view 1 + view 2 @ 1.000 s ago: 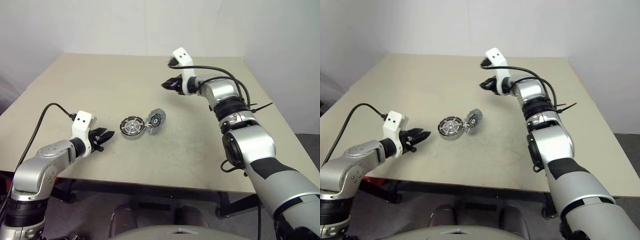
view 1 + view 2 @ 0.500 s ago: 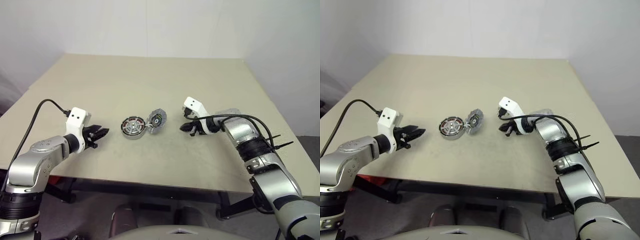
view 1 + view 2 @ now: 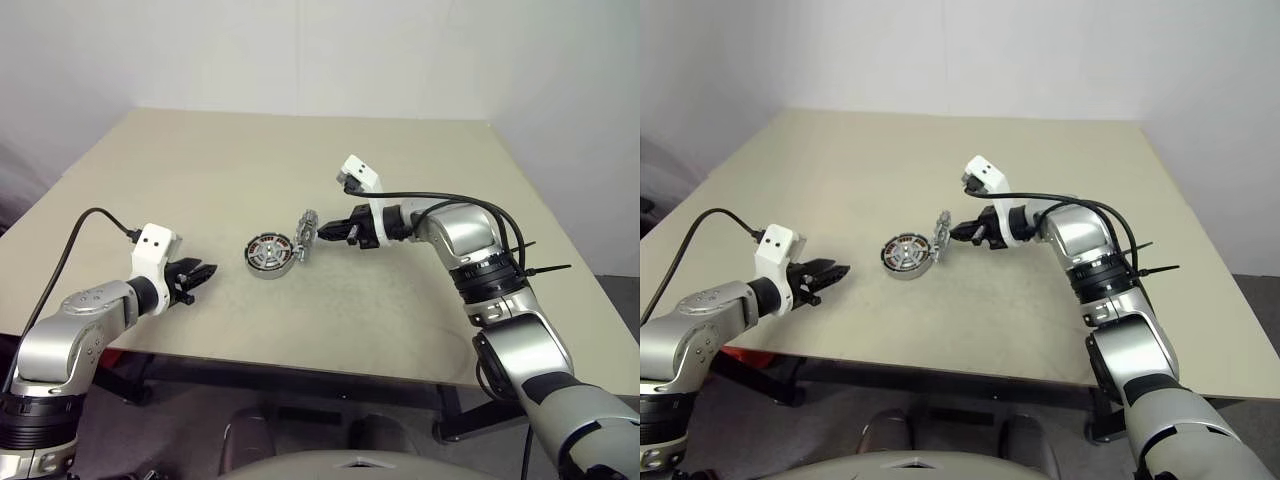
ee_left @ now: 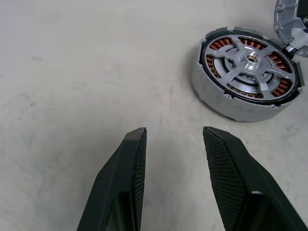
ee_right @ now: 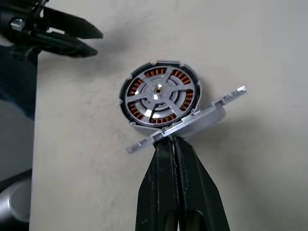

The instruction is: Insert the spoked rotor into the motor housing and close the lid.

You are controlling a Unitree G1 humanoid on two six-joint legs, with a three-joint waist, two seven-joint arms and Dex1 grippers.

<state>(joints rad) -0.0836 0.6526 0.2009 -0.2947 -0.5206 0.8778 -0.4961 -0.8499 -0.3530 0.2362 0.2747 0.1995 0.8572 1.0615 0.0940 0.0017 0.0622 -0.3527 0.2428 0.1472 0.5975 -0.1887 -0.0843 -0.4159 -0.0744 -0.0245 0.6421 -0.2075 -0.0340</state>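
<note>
The motor housing [image 3: 267,253] lies flat on the table, its copper windings showing. The spoked rotor [image 4: 250,60] sits inside it, silver spokes and hub facing up. Just right of the housing, the lid [image 3: 306,228] stands tilted on edge. My right gripper [image 3: 322,233] is shut, its tips against the lid's back; in the right wrist view the two fingertips [image 5: 166,144] push against the lid [image 5: 192,120] just in front of the housing [image 5: 159,96]. My left gripper [image 4: 173,139] hovers open and empty over the table, left of the housing and apart from it.
The beige table [image 3: 250,160] has bare surface all round the parts. Its front edge [image 3: 300,365] lies well in front of the housing. A black cable [image 3: 75,240] trails from the left wrist; another loops off the right forearm [image 3: 470,235].
My right gripper came from the far side of the table down to the lid and came up, shut, against its back. The lid now stands more upright. The left gripper stayed where it was.
</note>
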